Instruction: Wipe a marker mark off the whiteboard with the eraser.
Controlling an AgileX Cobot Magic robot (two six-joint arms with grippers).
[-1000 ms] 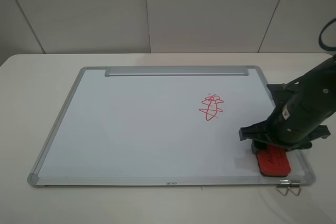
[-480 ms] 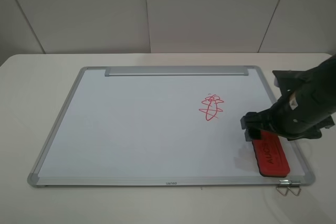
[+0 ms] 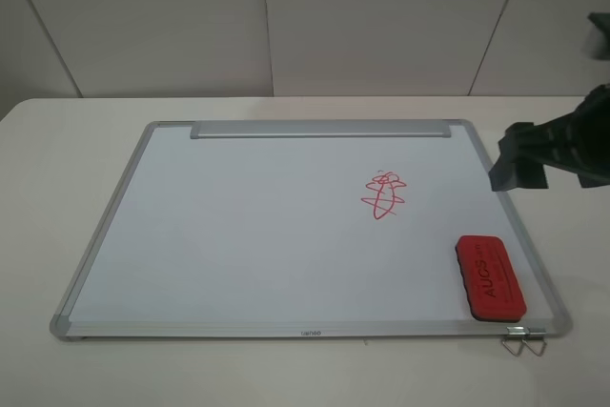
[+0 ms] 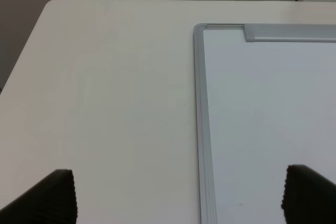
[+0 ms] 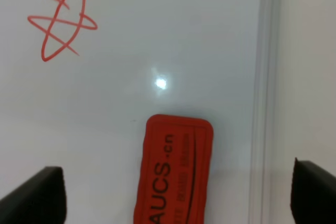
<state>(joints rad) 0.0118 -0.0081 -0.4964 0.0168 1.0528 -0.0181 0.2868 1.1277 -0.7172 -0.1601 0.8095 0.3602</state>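
Observation:
The whiteboard (image 3: 238, 226) lies flat on the table. The red eraser (image 3: 490, 277) rests on it by the near right corner, black lettering up, and nothing holds it. My right gripper (image 3: 534, 154) hangs open above the board's right edge, well clear of the eraser (image 5: 176, 174); its fingers (image 5: 42, 195) stand wide apart. A red scribble of crossing loops (image 3: 384, 194) sits right of the board's middle. No small square figure with a face shows anywhere on the board. My left gripper (image 4: 181, 198) is open, held up short of the board's left side, and is out of the high view.
A silver tray strip (image 3: 319, 129) runs along the board's far edge. A small metal clip (image 3: 522, 340) lies at the near right corner of the frame. The white table (image 3: 57, 159) surrounds the board, with a wall behind.
My right gripper has let go of the eraser and pulled up and away to the right. The eraser stays lying on the board.

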